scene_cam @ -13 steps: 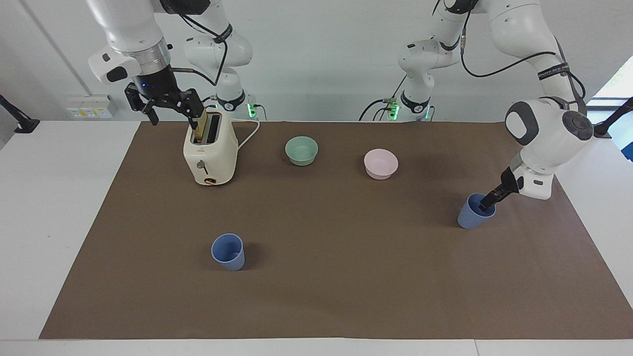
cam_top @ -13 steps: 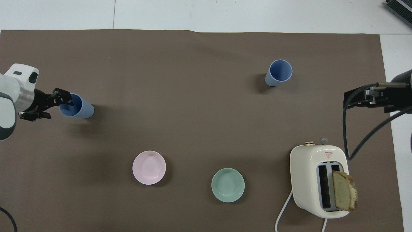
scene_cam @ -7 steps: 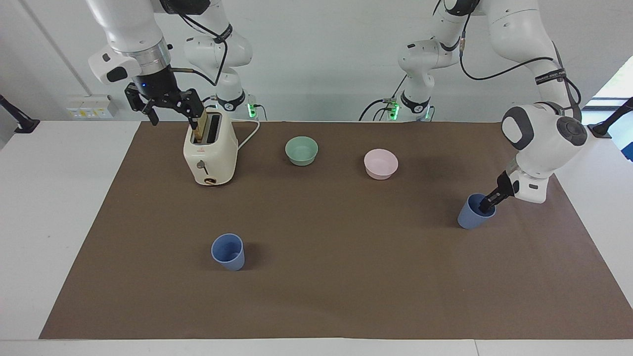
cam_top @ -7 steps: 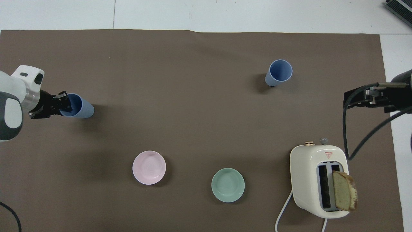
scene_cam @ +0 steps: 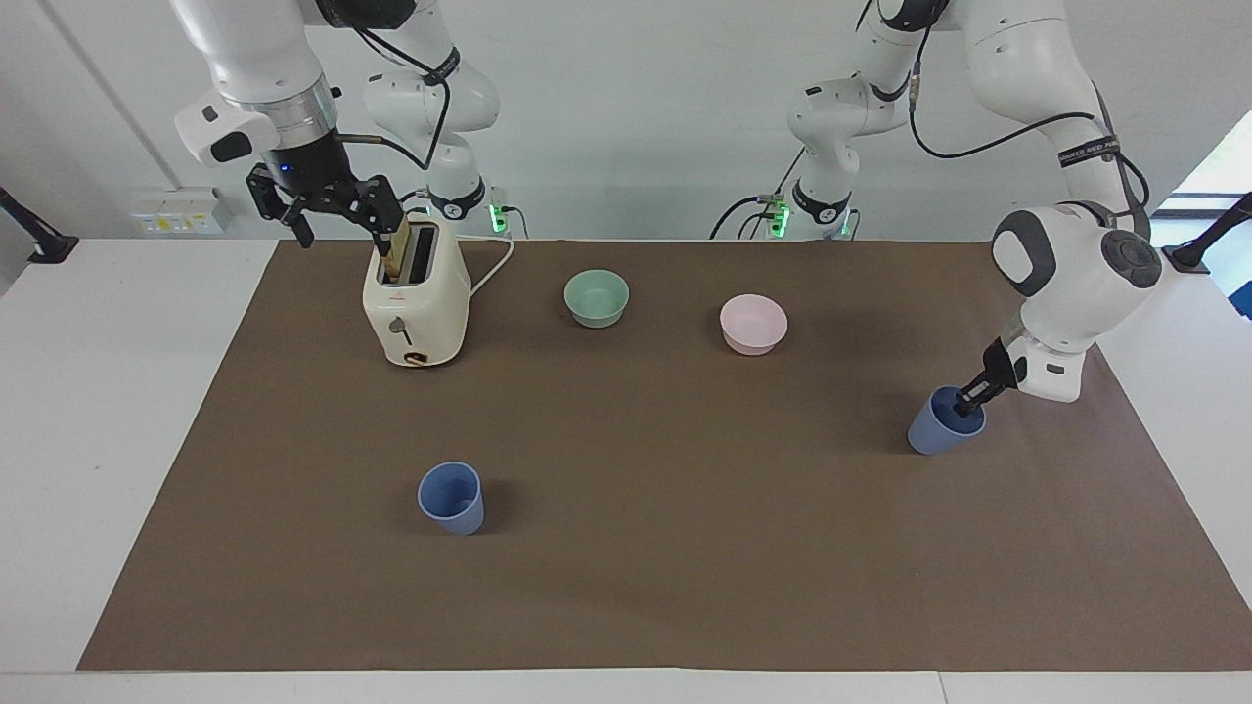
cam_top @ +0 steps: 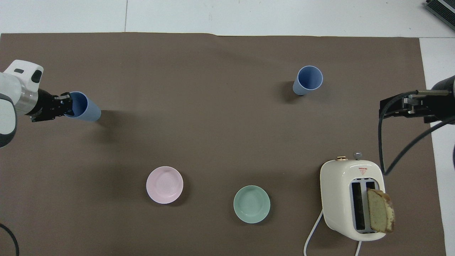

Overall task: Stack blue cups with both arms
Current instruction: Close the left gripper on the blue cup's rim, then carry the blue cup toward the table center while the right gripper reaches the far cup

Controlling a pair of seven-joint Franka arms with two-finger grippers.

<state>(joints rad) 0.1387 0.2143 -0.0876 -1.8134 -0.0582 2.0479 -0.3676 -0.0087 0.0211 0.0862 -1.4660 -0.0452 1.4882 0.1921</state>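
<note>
Pinching the rim of 1 blue cup (scene_cam: 941, 422), left gripper (scene_cam: 968, 401) holds it upright at the left arm's end; other blue cup (scene_cam: 451, 497) stands well apart toward the right arm's end, farther from robots. Right gripper (scene_cam: 328, 210) hangs spread near the toaster (scene_cam: 416, 293).

One camera sits high across the table (scene_cam: 59, 411) and faces me, so my two bases stand at the top of its view and the whole brown mat (scene_cam: 646, 548) lies below them. The other hangs high above my own end, looking forward and steeply down my way. Both stand well back and share the mat (cam_top: 220, 128), toaster (scene_cam: 416, 298) (cam_top: 352, 199) and bowls, half a turn apart.
</note>
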